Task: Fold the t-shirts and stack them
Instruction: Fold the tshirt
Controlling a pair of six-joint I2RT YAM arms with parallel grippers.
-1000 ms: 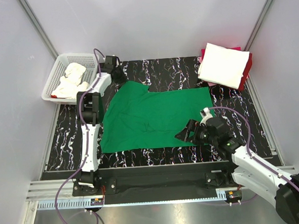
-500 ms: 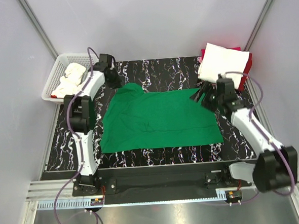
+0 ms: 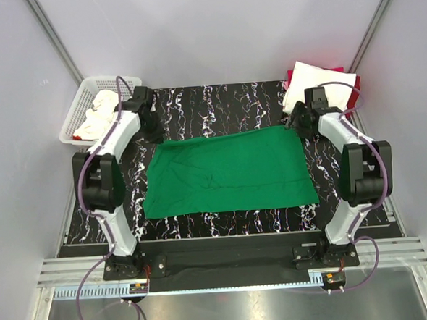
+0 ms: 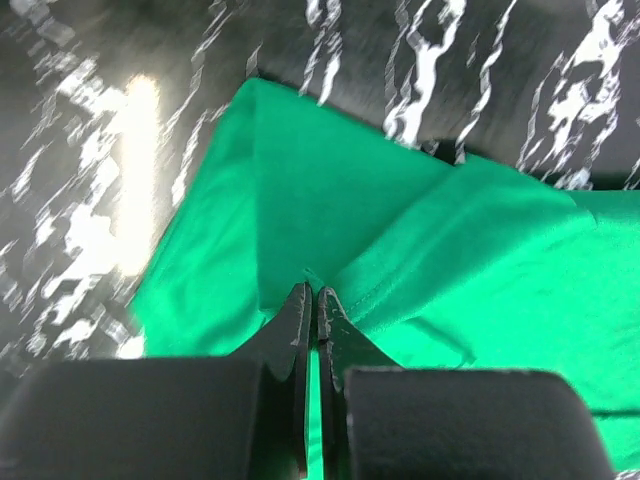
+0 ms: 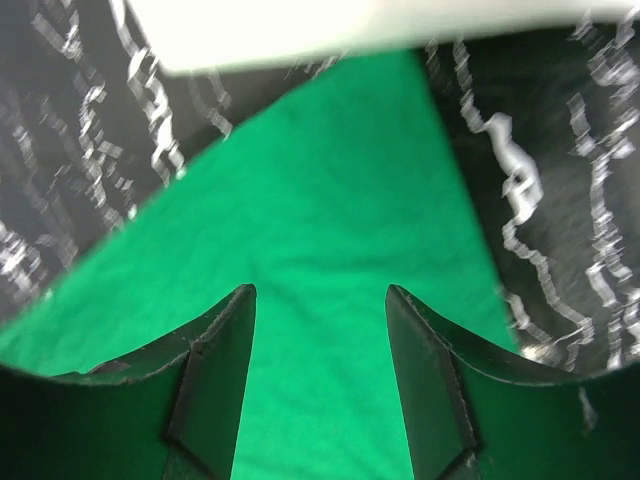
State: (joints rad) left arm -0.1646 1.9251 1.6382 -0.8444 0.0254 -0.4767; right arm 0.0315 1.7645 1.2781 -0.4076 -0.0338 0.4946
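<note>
Both arms reach far out to the green t-shirt's (image 3: 228, 170) top corners.
It lies flat mid-frame on the marbled counter (image 3: 217, 102). The left tool (image 4: 312, 295), pressed shut, seems to pinch the upper-left corner. The right tool (image 5: 320, 290) hovers over the upper-right corner with its jaws apart.

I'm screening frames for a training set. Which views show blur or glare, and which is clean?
Left wrist: the table is motion-smeared, with a bright glare streak; the green t-shirt is crisp. Right wrist: the white t-shirt at the top and the table pattern are blurred. Top external: sharp, evenly lit.
</note>
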